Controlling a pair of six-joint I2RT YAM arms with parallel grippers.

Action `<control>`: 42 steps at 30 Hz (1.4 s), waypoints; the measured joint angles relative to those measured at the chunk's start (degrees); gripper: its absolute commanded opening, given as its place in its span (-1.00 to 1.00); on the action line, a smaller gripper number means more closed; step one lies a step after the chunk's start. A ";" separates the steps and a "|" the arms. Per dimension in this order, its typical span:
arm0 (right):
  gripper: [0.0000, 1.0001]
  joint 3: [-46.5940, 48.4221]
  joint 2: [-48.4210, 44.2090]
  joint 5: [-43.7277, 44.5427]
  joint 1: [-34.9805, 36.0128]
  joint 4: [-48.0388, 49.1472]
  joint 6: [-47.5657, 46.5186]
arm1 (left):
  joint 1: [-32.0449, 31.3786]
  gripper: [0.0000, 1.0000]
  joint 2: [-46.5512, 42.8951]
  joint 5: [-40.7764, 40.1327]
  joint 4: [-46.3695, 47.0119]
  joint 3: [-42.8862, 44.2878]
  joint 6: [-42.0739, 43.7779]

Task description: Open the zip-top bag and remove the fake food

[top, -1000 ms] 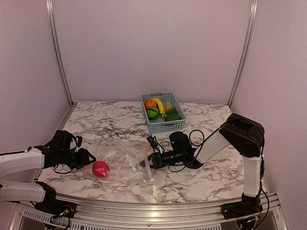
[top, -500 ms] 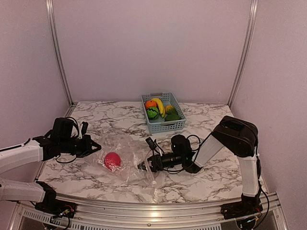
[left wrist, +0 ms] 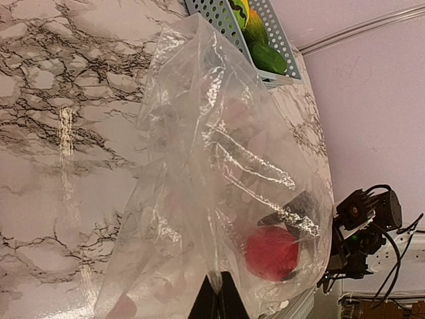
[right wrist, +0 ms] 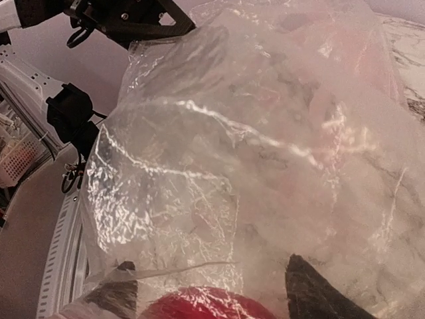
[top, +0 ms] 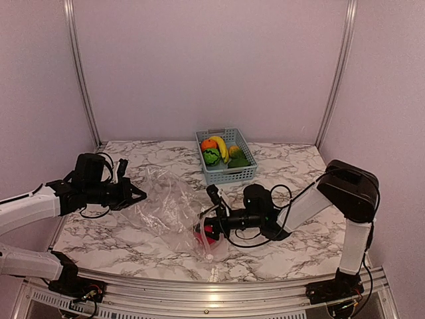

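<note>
Top view. The zip-top bag [top: 169, 206] lies stretched across the marble bench [top: 292, 166], between the two arms. Its left end is raised off the surface and its right end sags to the front edge. The left claw [top: 136, 194] meets the raised end. The right claw [top: 211, 230] sits at the low end, where the pink-red fruit [top: 208, 233] shows through the plastic. Well behind them, the blue basket [top: 229, 177] holds the orange ball [top: 208, 143], banana [top: 221, 147], watermelon ball [top: 211, 157] and dark green vegetable [top: 238, 162].

Left wrist view. The left claw [left wrist: 216, 292] has its fingers pressed together on a fold of the bag [left wrist: 199, 153]. We see the pink-red fruit [left wrist: 271, 252] inside, at the far end, with dark fingers [left wrist: 295, 207] of the other claw just beside it behind the film. A basket [left wrist: 265, 26] corner is visible at the top.

Right wrist view. The right claw [right wrist: 209, 262] is spread wide, one finger on either side of the pink-red fruit [right wrist: 199, 304]. We cannot tell whether either finger touches it. Crinkled bag [right wrist: 252, 133] fills the frame, and the left claw [right wrist: 143, 20] is at the top.
</note>
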 measured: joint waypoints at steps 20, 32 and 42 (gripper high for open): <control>0.75 0.79 -1.09 12.83 3.41 -18.71 -16.61 | -0.17 -1.00 1.62 0.04 -0.72 1.51 0.68; 0.31 -2.43 -5.60 15.19 3.41 -23.45 -17.62 | -0.15 -1.00 3.34 -0.96 -0.66 1.66 1.38; 0.30 -4.31 -19.76 16.92 3.08 -29.68 -17.62 | 4.35 -1.00 3.80 -3.89 -0.72 0.98 1.40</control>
